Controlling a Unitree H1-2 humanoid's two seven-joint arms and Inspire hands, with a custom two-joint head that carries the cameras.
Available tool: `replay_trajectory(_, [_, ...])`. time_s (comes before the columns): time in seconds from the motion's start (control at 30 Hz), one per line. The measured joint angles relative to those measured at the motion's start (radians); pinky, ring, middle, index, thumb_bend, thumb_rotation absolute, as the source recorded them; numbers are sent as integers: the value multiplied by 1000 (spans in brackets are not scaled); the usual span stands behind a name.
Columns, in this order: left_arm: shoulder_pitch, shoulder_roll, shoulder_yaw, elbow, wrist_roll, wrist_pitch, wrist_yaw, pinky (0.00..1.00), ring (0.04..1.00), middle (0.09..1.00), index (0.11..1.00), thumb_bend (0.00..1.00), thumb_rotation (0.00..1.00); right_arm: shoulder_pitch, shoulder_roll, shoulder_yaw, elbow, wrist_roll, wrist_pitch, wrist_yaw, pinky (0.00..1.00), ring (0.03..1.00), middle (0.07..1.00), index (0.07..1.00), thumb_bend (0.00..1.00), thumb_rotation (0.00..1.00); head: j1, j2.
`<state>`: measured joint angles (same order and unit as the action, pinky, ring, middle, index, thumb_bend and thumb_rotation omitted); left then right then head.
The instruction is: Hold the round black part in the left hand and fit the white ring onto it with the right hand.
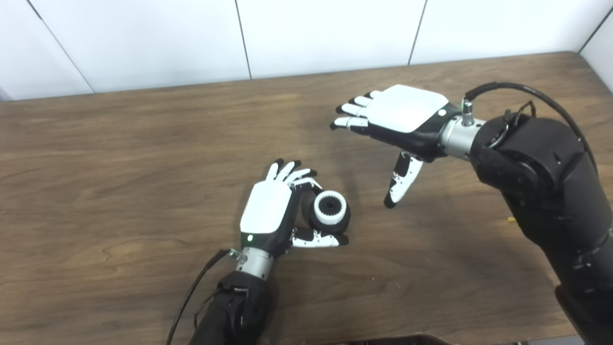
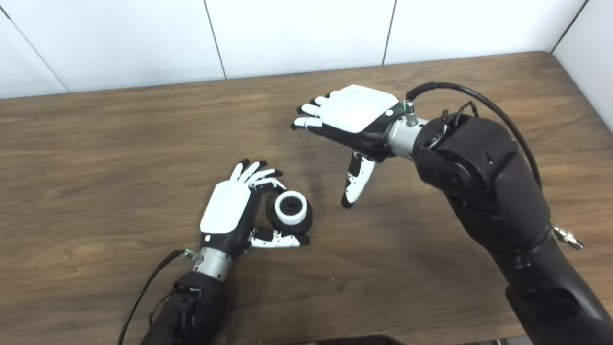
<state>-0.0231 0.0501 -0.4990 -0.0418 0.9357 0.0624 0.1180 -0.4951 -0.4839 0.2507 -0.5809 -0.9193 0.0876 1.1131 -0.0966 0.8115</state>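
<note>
The round black part (image 1: 335, 224) sits on the wooden table (image 1: 119, 182) near the middle, with the white ring (image 1: 330, 207) seated on top of it. It also shows in the right eye view (image 2: 304, 221). My left hand (image 1: 280, 211) cups the part, fingers curled at its far side and thumb along its near side. My right hand (image 1: 395, 120) hovers above the table, up and to the right of the part. It is open and empty, fingers spread and thumb pointing down.
The white wall panels (image 1: 325, 33) stand along the table's far edge. A black cable (image 1: 191, 292) runs along my left forearm. A dark object (image 1: 383, 341) lies at the near table edge.
</note>
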Motion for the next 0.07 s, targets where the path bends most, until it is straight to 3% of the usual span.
replay_trajectory(0.07, [0, 2, 0, 0, -2, 0, -2, 1000, 916, 790, 489, 522, 61, 4, 0, -4, 0, 0, 5, 0, 1000, 1000, 1000, 932, 1000, 378, -3, -2])
